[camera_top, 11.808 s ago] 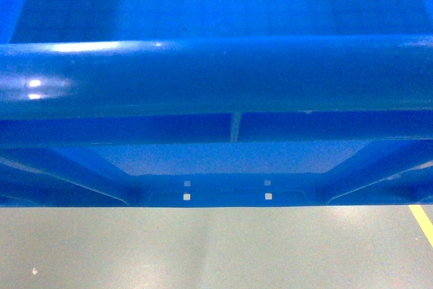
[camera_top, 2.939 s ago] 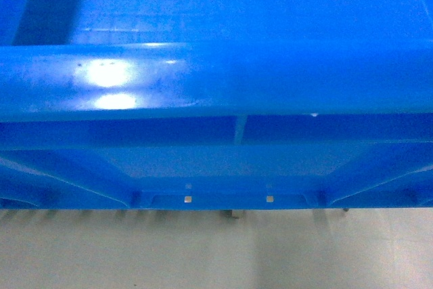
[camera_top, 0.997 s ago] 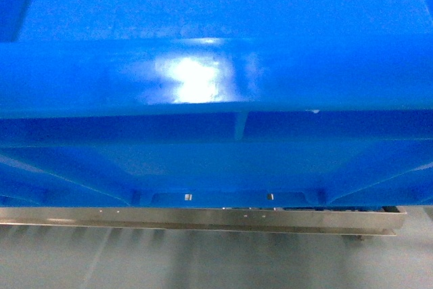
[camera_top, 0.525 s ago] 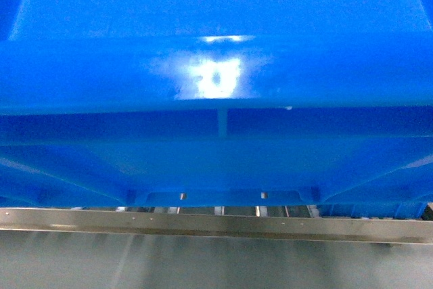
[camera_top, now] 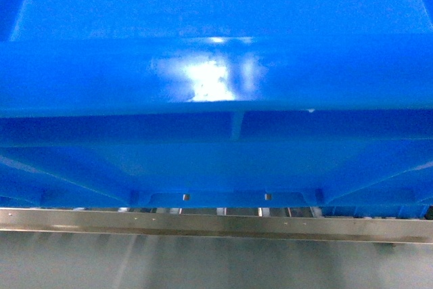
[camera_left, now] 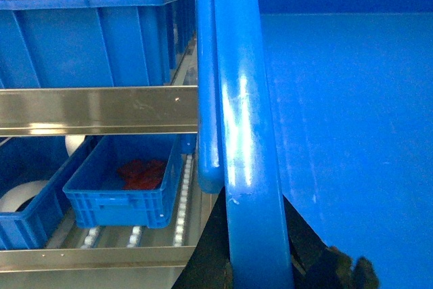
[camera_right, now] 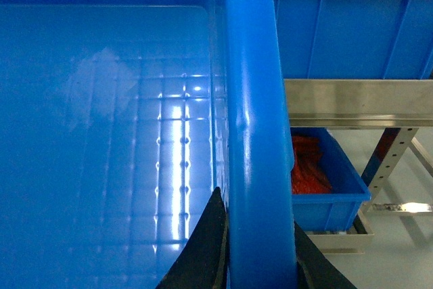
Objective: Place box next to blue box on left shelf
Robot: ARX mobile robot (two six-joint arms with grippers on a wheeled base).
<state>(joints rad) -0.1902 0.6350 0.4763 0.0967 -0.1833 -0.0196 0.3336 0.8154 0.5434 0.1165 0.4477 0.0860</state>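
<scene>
The big bright blue box fills the head view, its thick near rim [camera_top: 216, 76] running across the frame. My left gripper [camera_left: 254, 265] is shut on the box's left rim [camera_left: 240, 133], with one black finger [camera_left: 206, 252] outside the wall and one inside. My right gripper [camera_right: 257, 262] is shut on the right rim [camera_right: 254, 120] in the same way. Just under the box's near wall runs the steel front rail [camera_top: 203, 225] of the left shelf, with white rollers [camera_top: 218, 211] glimpsed behind it. Another large blue box [camera_left: 88, 38] stands on that level to the left.
One level down, roller tracks [camera_left: 181, 194] carry a shallow blue tray [camera_left: 122, 191] with red parts. To the right, another blue crate [camera_right: 352, 25] sits above a steel rail [camera_right: 358, 103], with a tray of red parts [camera_right: 321, 177] below. Grey floor shows under the rail.
Bare floor showed below the box before; now the steel shelf rail and rollers lie under its near wall. Both grippers have kept their hold on the rims.
</scene>
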